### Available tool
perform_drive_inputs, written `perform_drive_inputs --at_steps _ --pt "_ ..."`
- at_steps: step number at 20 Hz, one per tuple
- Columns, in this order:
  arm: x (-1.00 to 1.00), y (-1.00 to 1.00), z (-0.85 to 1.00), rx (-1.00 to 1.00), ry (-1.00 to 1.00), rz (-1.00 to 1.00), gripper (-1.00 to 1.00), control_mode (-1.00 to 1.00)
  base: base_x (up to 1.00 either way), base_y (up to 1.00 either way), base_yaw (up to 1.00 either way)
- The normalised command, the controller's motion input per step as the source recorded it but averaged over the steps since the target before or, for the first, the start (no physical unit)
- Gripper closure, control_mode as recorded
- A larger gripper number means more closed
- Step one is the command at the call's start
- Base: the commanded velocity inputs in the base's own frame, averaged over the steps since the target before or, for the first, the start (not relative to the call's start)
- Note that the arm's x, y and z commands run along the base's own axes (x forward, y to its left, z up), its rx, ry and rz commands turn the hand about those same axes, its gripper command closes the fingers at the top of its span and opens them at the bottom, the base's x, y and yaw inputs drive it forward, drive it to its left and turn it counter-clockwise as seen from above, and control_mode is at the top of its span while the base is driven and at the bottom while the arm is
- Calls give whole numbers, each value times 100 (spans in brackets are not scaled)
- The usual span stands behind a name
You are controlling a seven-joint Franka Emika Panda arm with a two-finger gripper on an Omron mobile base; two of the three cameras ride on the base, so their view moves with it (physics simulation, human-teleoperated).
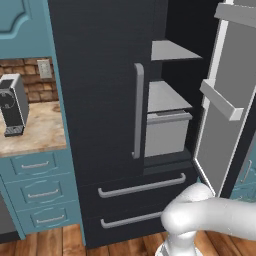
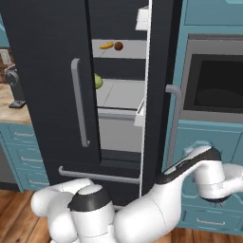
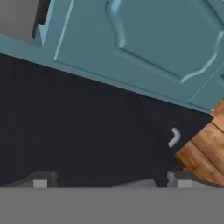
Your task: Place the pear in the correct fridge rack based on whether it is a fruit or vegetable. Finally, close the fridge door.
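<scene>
The gripper [image 3: 111,181] shows its two dark tips low in the hand view, set wide apart with nothing between them, so it stands open and empty. Ahead of it lies a dark fridge face, a teal cabinet door [image 3: 157,39] across the top, a small grey handle [image 3: 174,137] at centre right and wooden floor [image 3: 203,151] at the lower right.

In the right base view the pear [image 2: 118,46] sits on the fridge rack [image 2: 128,47] near the top centre, just beside a yellow banana [image 2: 107,45]. Below it, a green leafy vegetable [image 2: 98,81] rests at the left end of the lower shelf [image 2: 121,92]. The open fridge door [image 2: 159,95] stands edge-on at centre frame, between the shelves and the arm [image 2: 190,168], which bends low at the lower right before teal drawers. A built-in oven [image 2: 213,78] fills the upper right.

In the left base view the closed fridge door [image 1: 100,85] with its long grey handle [image 1: 137,110] covers the middle, and the open door swings out at the right. A beige countertop [image 1: 32,127] at the left carries a grey coffee machine [image 1: 12,105] against a brick wall.
</scene>
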Motion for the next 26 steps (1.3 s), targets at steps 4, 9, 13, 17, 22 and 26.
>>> perform_drive_inputs --at_steps 4,9,13,17,22,26 --pt "49 5 -1 7 0 7 -100 -100 0 0 0" --pt "56 9 -4 5 0 1 -100 -100 0 0 0" --pt "61 2 -11 16 1 0 -100 -100 0 0 0" --pt "44 2 -5 25 7 1 -100 -100 0 0 0" --pt "11 40 -15 20 9 10 -100 -100 0 0 0" --pt "0 88 -32 7 2 17 -100 -100 0 0 0"
